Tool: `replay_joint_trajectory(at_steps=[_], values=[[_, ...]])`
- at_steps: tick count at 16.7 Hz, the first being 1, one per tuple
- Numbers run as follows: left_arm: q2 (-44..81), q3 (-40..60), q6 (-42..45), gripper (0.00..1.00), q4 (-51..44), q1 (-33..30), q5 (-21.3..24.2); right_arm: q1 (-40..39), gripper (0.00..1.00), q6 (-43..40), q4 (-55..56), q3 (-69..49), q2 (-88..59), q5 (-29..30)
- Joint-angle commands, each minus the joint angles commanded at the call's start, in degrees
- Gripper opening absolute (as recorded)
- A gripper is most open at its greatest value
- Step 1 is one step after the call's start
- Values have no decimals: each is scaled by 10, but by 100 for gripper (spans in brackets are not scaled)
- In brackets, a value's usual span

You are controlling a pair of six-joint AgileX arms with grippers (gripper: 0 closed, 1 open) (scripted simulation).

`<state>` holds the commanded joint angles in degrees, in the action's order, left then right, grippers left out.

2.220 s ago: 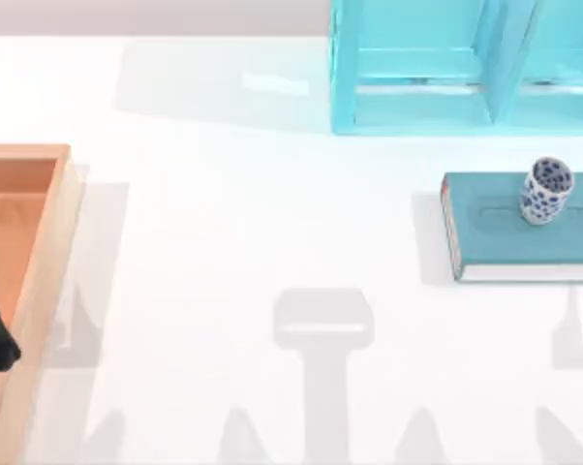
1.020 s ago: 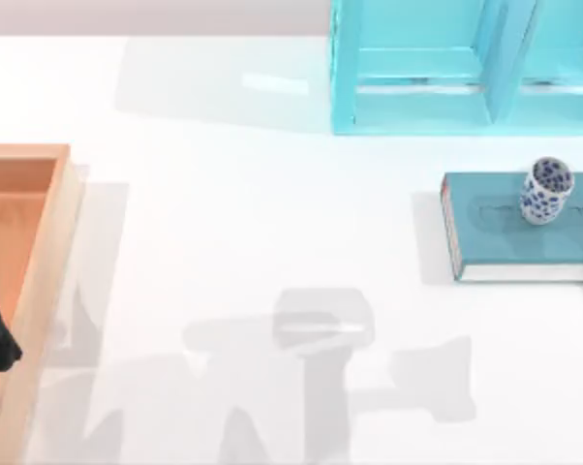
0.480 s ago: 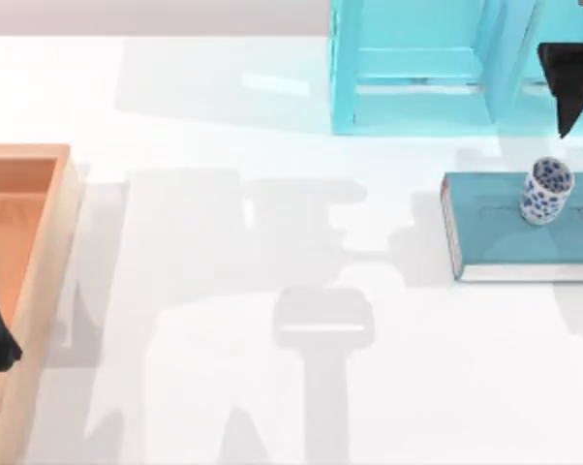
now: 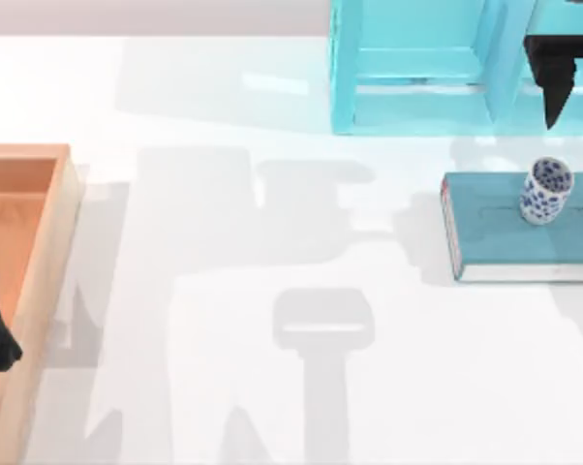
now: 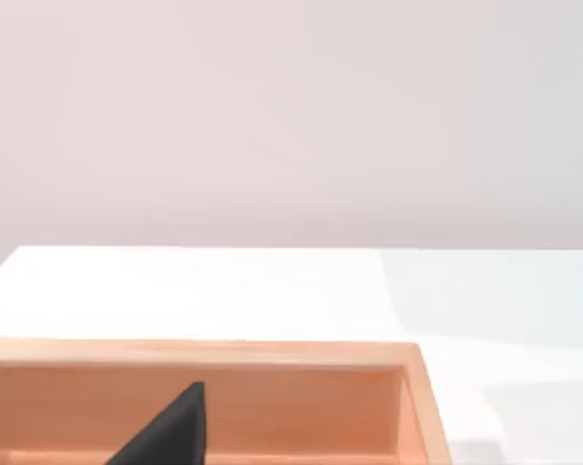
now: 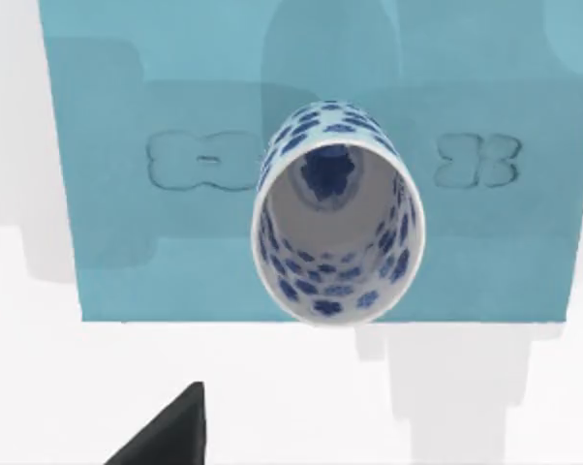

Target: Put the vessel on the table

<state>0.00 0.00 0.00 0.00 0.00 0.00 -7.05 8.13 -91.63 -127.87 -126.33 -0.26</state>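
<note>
The vessel [image 4: 546,190] is standing upright near the teal book's [image 4: 495,237] middle, looking light, rigid, slick and breakable, best pinched across its rim, while the right gripper [image 4: 557,73] is hovering beyond it, jaws' state untellable.

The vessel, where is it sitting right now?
In the top view the vessel stands upright on the teal book at the table's right side, just in front of the turquoise shelf unit, with the right gripper hovering behind it.
</note>
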Motion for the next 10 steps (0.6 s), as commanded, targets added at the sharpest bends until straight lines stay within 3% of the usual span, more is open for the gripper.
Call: replay_joint_trajectory(at_steps=[5, 10], values=[[0, 0, 0, 100, 0, 0, 0, 1, 100, -1, 23, 24, 3, 0], [0, 0, 0, 100, 0, 0, 0, -1, 100, 1, 149, 163, 12, 0]])
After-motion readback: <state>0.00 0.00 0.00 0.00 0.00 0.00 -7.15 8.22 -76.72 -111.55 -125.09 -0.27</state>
